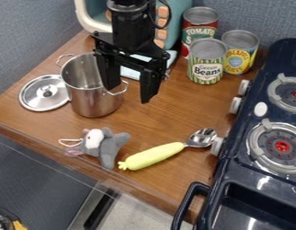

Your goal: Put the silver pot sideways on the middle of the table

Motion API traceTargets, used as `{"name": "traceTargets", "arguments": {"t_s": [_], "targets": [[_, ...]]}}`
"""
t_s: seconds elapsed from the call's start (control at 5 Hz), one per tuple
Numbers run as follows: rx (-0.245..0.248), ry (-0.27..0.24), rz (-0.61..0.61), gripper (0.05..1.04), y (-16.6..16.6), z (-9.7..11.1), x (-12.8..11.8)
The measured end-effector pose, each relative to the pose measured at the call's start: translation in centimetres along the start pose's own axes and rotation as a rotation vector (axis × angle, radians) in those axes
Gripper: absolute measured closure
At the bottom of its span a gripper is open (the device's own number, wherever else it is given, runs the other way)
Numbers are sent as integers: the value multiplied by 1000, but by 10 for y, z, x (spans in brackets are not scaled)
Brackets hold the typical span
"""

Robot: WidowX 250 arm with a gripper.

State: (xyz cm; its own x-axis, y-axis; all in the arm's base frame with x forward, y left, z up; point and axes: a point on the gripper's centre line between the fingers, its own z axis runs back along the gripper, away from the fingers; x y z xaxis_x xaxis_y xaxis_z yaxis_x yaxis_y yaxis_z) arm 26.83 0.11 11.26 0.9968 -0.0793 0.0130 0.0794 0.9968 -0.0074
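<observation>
Hanging open beside the upright silver pot (pixel 95 99)

The end effector (pixel 129 90) points down, its two fingers spread apart. On the wooden surface (pixel 165 114), the pot stands mostly to the view's left of it, long axis vertical. One finger overlaps the pot's rim in view; whether it is inside is unclear. A wire side handle (pixel 122 90) shows between the fingers. Laying the pot sideways likely calls for gripping this side, then tipping that axis level.

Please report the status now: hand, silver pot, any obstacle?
Hand open, by rim of silver pot. Pot upright, not yet sideways. Toy mouse and yellow-handled spoon on table, possibly in the way.
</observation>
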Motion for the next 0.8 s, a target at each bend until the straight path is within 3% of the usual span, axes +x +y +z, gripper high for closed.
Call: {"name": "traceTargets", "arguments": {"t_s": [0.4, 0.8], "targets": [[-23, 48, 52, 85, 4, -9, 6], [-64, -13, 163, 85, 30, 1, 41]]}}
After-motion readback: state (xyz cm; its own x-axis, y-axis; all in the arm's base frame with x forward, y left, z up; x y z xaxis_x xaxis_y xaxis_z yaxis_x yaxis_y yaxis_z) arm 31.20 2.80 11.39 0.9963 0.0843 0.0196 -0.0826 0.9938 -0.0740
